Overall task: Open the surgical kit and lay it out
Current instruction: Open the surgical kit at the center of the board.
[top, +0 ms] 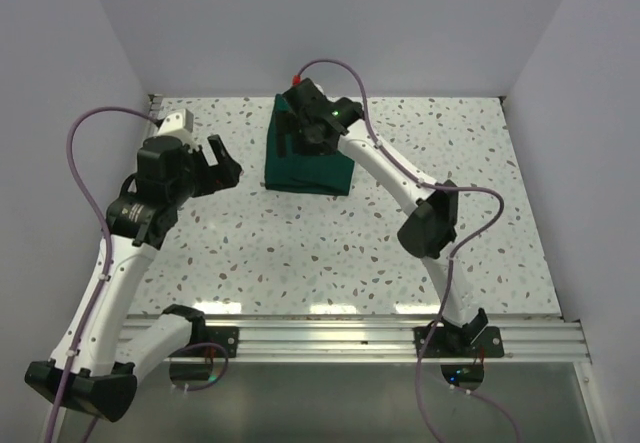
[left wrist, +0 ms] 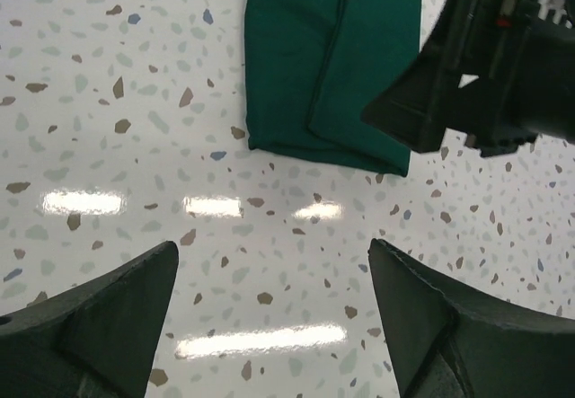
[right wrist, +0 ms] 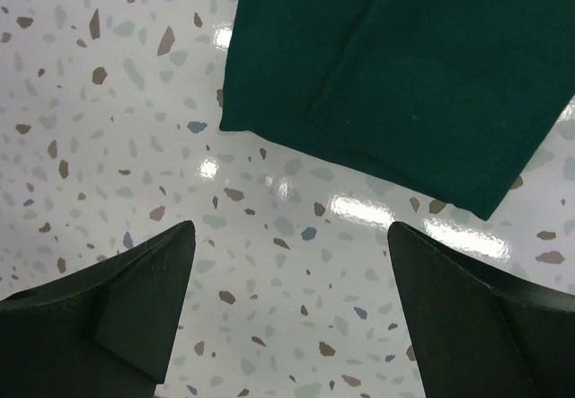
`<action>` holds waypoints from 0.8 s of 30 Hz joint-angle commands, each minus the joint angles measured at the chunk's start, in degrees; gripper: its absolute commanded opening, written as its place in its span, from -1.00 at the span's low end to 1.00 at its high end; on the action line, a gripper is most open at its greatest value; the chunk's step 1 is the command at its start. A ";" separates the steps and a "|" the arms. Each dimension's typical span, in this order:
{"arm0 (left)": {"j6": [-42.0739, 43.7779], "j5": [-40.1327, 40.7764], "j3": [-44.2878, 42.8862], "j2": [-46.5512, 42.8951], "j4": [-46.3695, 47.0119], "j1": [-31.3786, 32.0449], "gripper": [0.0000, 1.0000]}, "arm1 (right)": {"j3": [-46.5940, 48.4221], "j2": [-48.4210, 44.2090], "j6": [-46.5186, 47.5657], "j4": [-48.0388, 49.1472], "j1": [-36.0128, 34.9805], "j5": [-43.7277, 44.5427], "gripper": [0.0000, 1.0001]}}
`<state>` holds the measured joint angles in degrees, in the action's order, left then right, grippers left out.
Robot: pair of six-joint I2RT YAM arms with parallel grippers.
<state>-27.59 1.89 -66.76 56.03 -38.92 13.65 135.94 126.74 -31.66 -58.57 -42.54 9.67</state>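
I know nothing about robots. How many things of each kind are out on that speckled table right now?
Folded dark green cloth bundle: 1
Black two-finger grippers: 2, the left gripper and the right gripper, both open and holding nothing
Total: 3
The bundle is folded shut, so anything inside it is hidden.

Cloth wrap (top: 308, 158) lies folded flat on the table (top: 300, 263), toward its far side, about midway across. My left gripper (top: 227, 158) is left of the wrap, apart from it, above the table, tips aimed at the wrap's left edge. My right gripper (top: 298, 131) is over the wrap's far part; not touching it. Right wrist view: a wrap corner lies ahead of my fingers (right wrist: 117, 308), table under them. Arm bases sit nearer than the wrap, one each side.
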 commanded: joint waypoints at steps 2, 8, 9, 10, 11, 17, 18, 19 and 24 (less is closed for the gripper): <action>-1.32 -1.63 1.90 -4.08 -6.51 0.24 0.80 | 9.51 6.49 -1.65 -5.07 -0.26 4.21 0.79; -0.36 -1.10 1.29 -8.04 -11.79 0.24 0.77 | 6.88 9.92 -2.62 0.38 -0.17 5.10 0.49; -0.35 -0.75 1.20 -8.39 -12.93 0.32 0.77 | 8.28 11.93 -2.79 0.38 -0.26 4.83 0.48; -0.35 -0.57 1.28 -9.09 -13.29 0.32 0.76 | 9.25 13.26 -2.97 0.21 -0.26 4.48 0.44; -0.27 -0.49 1.46 -9.18 -13.55 0.32 0.76 | 10.13 14.32 -2.97 0.03 -0.35 4.13 0.44; -0.18 1.53 2.16 -10.33 -15.40 0.32 0.76 | 11.54 19.15 -3.85 3.89 -0.78 3.07 0.41; -0.18 2.23 2.08 -10.41 -15.84 0.32 0.76 | 12.15 19.77 -3.76 4.33 -0.70 3.59 0.41; -0.27 2.76 1.90 -10.42 -16.01 0.32 0.76 | 12.42 20.39 -3.85 4.42 -0.78 4.03 0.39; -0.44 4.61 2.07 -9.98 -16.89 0.32 0.76 | 13.21 23.90 -3.76 5.22 -0.79 5.09 0.33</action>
<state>-27.94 4.45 -64.77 46.06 -54.43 13.65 146.23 149.82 -34.57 -55.61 -43.09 12.86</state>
